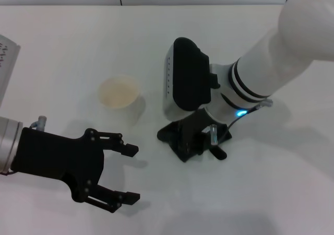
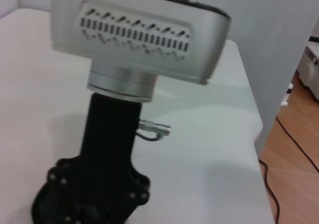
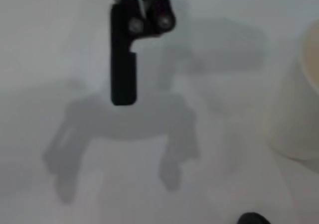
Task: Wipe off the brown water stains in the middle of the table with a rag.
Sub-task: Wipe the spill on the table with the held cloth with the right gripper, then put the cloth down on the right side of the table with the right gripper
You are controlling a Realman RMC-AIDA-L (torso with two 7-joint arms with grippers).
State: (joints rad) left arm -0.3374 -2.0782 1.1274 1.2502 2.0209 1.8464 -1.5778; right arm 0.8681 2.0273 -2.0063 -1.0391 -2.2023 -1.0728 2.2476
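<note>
The right gripper (image 1: 190, 141) presses down on the table (image 1: 62, 47) beside the paper cup (image 1: 119, 93), its grip unclear; the left gripper (image 1: 130, 173) hovers spread wide.

Bright, even overhead light for you; the table (image 1: 62, 42) reads near-white with no hard glare. Soft shadows trail beside the paper cup (image 1: 119, 93) and under the left gripper (image 1: 130, 175). Right wrist view: heavily blurred, shadows smeared. Left wrist view: mildly soft.

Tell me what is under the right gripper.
The right gripper points down at the table, a dark mass at its tip. Whether that mass includes the rag cannot be told; no brown stain shows, and any beneath is covered. The left gripper hovers open, aside.
</note>
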